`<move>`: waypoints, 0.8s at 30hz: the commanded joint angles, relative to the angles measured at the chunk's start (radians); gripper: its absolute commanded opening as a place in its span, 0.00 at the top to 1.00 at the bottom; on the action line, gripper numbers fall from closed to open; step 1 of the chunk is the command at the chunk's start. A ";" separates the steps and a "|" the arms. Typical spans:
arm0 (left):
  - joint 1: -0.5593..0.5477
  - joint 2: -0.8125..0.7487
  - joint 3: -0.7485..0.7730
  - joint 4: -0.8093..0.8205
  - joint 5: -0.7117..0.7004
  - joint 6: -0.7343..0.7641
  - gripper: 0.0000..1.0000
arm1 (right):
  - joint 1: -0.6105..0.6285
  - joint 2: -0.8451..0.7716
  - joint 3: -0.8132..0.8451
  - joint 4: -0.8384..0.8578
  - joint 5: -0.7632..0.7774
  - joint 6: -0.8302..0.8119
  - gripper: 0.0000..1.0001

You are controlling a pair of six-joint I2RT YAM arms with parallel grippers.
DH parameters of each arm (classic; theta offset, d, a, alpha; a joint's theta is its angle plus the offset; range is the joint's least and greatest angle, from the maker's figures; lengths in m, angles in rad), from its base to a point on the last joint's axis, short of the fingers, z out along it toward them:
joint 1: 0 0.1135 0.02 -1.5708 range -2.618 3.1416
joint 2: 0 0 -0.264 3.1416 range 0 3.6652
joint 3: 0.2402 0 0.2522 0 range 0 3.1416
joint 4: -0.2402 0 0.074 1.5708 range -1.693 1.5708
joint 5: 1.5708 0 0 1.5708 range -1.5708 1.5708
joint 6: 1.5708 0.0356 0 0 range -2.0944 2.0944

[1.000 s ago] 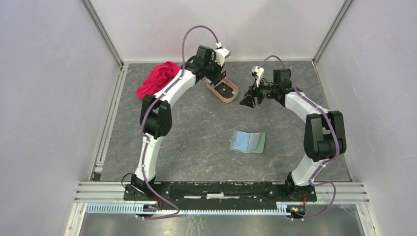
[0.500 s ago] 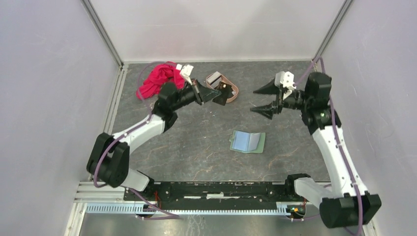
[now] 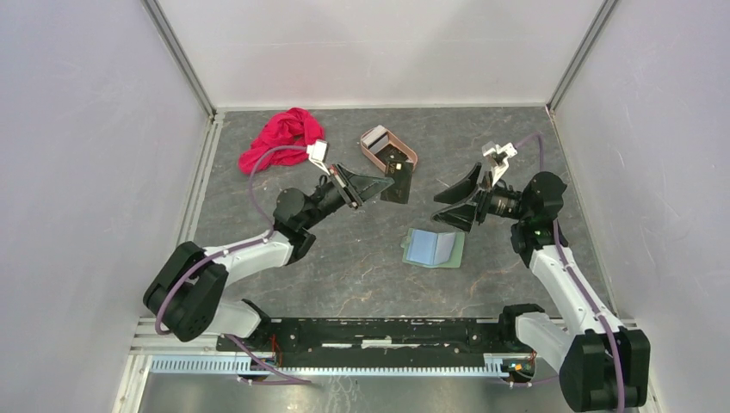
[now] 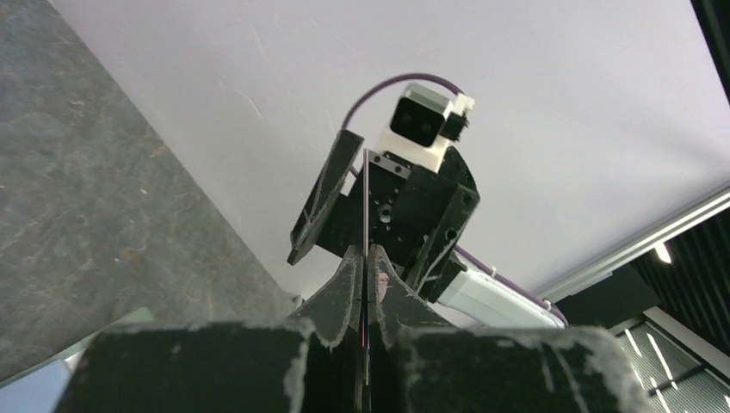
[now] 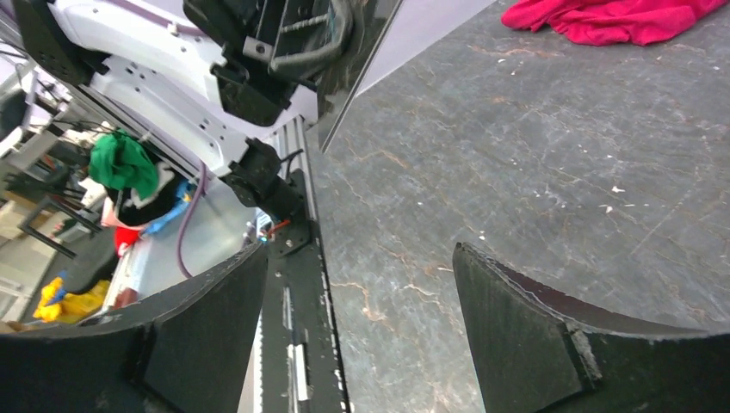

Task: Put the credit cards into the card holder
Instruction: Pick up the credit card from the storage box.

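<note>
My left gripper (image 3: 387, 183) is shut on a dark credit card (image 3: 399, 184), held in the air just in front of the tray. In the left wrist view the card (image 4: 366, 202) shows edge-on, pinched between the fingers (image 4: 349, 288). The card holder (image 3: 433, 248), a sage-green wallet lying open with its pale blue inside up, sits on the table centre-right. My right gripper (image 3: 442, 212) hovers open well above and behind the wallet, facing the left gripper, nothing between its fingers (image 5: 525, 327). The held card (image 5: 353, 60) appears ahead in the right wrist view.
A pinkish-tan oval tray (image 3: 408, 153) stands behind the held card, with something pale and something dark in it. A red cloth (image 3: 280, 138) lies at the back left. Grey walls close in the table on three sides.
The left arm swung back from the tray toward the table's middle with the dark card. The right gripper opened wider and came nearer, rising higher above the table.
</note>
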 commanded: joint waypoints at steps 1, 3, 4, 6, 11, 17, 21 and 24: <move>-0.058 0.026 0.002 0.133 -0.090 -0.020 0.98 | 0.006 0.034 0.001 0.255 0.034 0.260 0.16; -0.081 0.044 0.008 0.141 -0.106 -0.009 0.98 | 0.011 0.058 0.012 0.290 0.035 0.320 0.17; -0.089 0.052 0.010 0.144 -0.113 -0.007 0.98 | 0.016 0.066 0.019 0.291 0.036 0.330 0.18; -0.104 0.067 0.013 0.153 -0.130 -0.002 0.98 | 0.029 0.081 0.027 0.293 0.040 0.342 0.20; -0.132 0.104 0.035 0.154 -0.150 0.014 0.98 | 0.064 0.107 0.040 0.307 0.051 0.360 0.25; -0.159 0.130 0.063 0.144 -0.152 0.034 0.98 | 0.071 0.135 0.045 0.351 0.070 0.402 0.34; -0.170 0.139 0.068 0.140 -0.153 0.042 0.98 | 0.073 0.154 0.044 0.410 0.078 0.460 0.44; -0.177 0.146 0.066 0.139 -0.158 0.047 0.98 | 0.077 0.167 0.044 0.437 0.079 0.489 0.50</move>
